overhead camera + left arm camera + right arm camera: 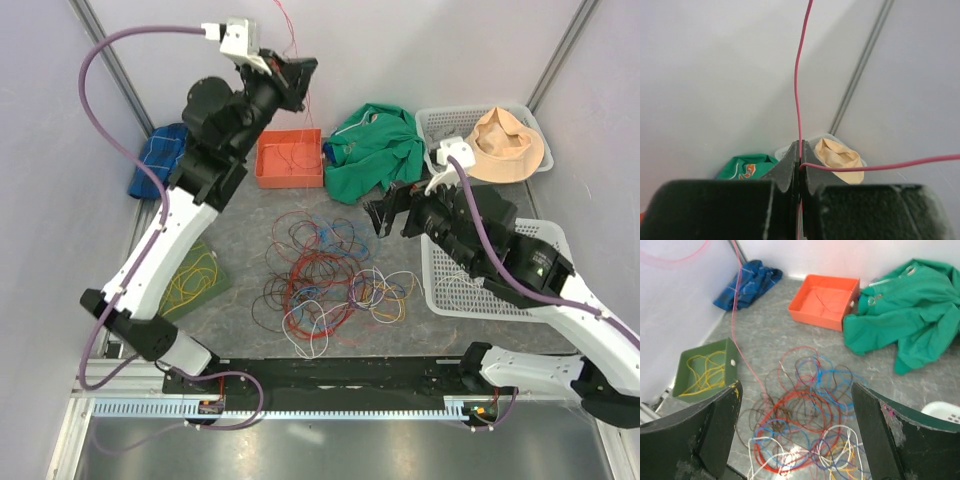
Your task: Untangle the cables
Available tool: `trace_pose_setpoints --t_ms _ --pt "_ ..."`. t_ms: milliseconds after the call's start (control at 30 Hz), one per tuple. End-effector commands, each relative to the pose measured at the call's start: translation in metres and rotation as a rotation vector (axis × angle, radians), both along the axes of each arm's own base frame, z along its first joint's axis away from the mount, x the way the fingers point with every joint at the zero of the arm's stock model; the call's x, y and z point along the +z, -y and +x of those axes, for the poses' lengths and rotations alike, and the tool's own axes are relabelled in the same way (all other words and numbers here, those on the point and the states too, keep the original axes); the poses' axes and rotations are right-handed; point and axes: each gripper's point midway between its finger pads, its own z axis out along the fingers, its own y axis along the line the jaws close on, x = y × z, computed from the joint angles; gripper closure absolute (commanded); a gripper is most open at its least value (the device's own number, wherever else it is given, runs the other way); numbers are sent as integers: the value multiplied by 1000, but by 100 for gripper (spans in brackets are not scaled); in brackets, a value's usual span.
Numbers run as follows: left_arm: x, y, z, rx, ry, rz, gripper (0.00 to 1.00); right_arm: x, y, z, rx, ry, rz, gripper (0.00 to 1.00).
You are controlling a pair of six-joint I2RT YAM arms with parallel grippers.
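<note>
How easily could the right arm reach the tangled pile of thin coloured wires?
Probably yes, easily: its fingers stand wide open and empty, pointed at the pile of wires, nothing in between.

No words, numbers or signs can be read anywhere. The green cloth (740, 165) has an orange mark, too blurry to read.

Top external: high, from near side, looking down on whole table (240, 215); orange tray (290, 160) upper centre.
Left wrist: raised above tray's far edge, facing rightward past tray; left gripper (800, 145) close in foreground, green garment (747, 167) and tan hat (840, 156) far beyond.
Right wrist: raised, near-right of tray, facing tray across cable pile (800, 415); right gripper (796, 390) frames bottom corners.
Shared: garment right of tray in all three; tray and pile in top, right wrist.
</note>
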Motion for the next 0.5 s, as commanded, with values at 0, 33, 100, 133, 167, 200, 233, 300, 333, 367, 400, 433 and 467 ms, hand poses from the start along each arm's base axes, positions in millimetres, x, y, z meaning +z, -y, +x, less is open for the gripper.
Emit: trace_pose_setpoints --t_ms 0,33,100,133,167,200,233,300,333,367,400,433,467 --pt "-30 -20 62 104 -160 -27 98 -15 12 -1 -49 35 74 2" --pt "-49 -16 84 103 -197 -17 98 -22 11 -2 -43 27 89 2" --pt "-48 -27 107 126 -202 -43 98 -45 10 -6 -28 19 101 2" --pt "-51 -26 116 114 -196 -44 98 -53 10 -6 -28 10 108 2" --pt "-70 -24 137 126 -220 -33 98 -70 9 -6 -33 -6 99 2" --pt "-69 -31 148 142 -210 -38 98 -78 9 -5 -36 -15 94 2" --pt "-68 -31 156 141 -187 -44 98 -85 8 -5 -35 -24 86 2" --pt "-83 -36 183 165 -188 -40 98 -108 6 -4 -39 -54 61 2" --pt "-86 -36 193 165 -175 -47 98 -120 6 -3 -43 -68 44 2" --pt "-86 -38 200 169 -164 -52 98 -127 5 -2 -48 -77 31 2" --pt "-95 -41 217 180 -161 -51 98 -130 5 -1 -52 -82 26 2" --pt "-99 -41 224 177 -159 -48 98 -135 5 0 -59 -85 14 2" --pt "-95 -43 229 180 -129 -55 98 -139 5 2 -64 -91 1 2"
